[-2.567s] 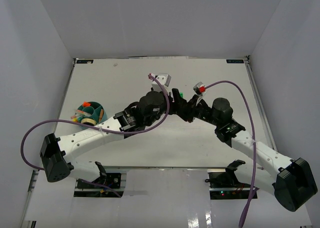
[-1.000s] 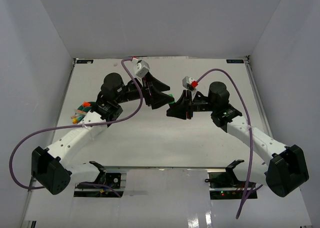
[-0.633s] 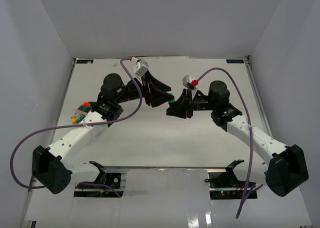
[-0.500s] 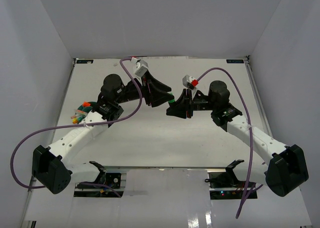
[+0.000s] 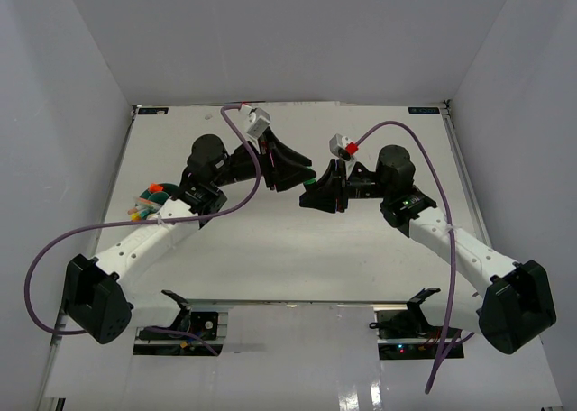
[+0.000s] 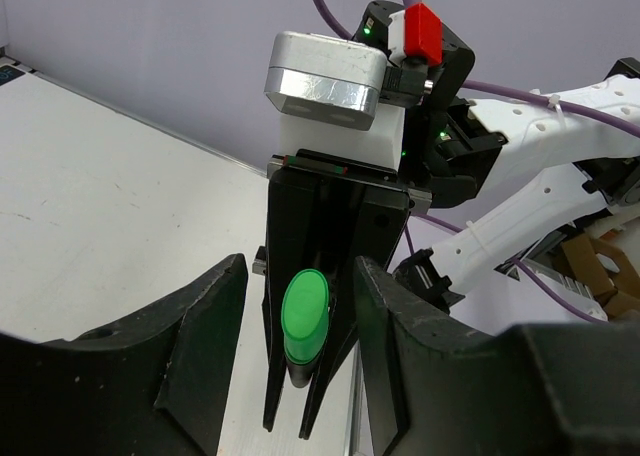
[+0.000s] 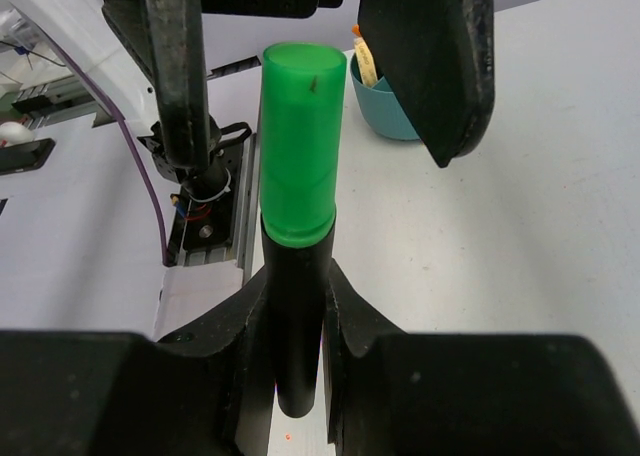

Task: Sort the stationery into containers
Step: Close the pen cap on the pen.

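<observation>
My right gripper is shut on a short black marker with a green cap and holds it above the table, cap pointing at my left gripper. My left gripper is open, and its fingers stand on either side of the green cap with gaps on both sides. In the top view the two grippers meet at mid table around the marker. The round teal tub stands at the left edge with several coloured items in it. It also shows in the right wrist view.
The left arm passes just beside the tub. Purple cables loop over both arms. White walls enclose the table on three sides, and a metal rail runs along the near edge.
Since 2.6 s ago both arms have swung back and turned the grippers to face each other. Over the last second my left gripper has edged slightly right, towards the marker's cap.
</observation>
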Robot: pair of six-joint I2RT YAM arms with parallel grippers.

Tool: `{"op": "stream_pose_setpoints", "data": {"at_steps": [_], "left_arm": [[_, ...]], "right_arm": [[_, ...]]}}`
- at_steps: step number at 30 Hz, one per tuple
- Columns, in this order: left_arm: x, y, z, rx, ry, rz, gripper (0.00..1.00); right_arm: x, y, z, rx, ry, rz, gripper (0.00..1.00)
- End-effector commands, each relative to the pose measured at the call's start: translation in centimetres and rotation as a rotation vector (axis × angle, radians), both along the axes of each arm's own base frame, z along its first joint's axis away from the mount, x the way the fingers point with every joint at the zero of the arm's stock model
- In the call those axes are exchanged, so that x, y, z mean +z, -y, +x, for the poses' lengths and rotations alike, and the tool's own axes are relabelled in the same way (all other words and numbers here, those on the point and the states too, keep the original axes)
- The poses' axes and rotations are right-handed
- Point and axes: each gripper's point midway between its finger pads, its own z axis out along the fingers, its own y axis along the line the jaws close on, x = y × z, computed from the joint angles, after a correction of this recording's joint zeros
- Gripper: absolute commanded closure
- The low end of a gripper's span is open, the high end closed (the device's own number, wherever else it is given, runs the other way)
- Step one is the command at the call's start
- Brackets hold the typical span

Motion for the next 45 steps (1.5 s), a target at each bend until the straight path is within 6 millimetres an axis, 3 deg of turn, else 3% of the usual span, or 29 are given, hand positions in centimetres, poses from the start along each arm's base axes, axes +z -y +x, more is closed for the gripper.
{"op": "stream_pose_setpoints", "data": {"at_steps": [1, 6, 11, 16, 24, 28, 38, 45], "left_arm": [[0.8, 0.1, -0.4, -0.004, 0.026, -0.025, 0.43], [0.9, 0.4, -0.7, -0.016, 0.032, -0.028, 0.46], [0.7, 0.6, -0.8, -0.023, 0.033, -0.023, 0.63], [0.3, 0.6, -1.0, -0.029, 0.026, -0.016, 0.67], [-0.3, 0.8, -1.9, -0.072, -0.002, 0.005, 0.87], [-1.8, 0.7, -2.2, -0.088, -0.031, 0.059, 0.95], [-3.6, 0.5, -3.2, -0.123, -0.080, 0.100, 1.00], [-4.7, 1.0, -4.4, -0.137, -0.127, 0.096, 1.00]], "right_arm": [[1.5, -0.2, 0.1, 0.017, 0.043, 0.035, 0.92], [1.5, -0.3, 0.0, 0.020, 0.040, 0.038, 0.92], [1.6, -0.3, 0.0, 0.022, 0.039, 0.042, 0.92], [2.0, -0.3, -0.1, 0.023, 0.044, 0.053, 0.92], [2.5, -0.4, 0.1, 0.027, 0.050, 0.061, 0.92], [2.7, -0.5, 0.1, 0.042, 0.050, 0.062, 0.92], [4.2, -0.7, 0.4, 0.055, 0.081, 0.077, 0.92], [6.4, -1.1, 1.1, 0.049, 0.133, 0.106, 0.92]]}}
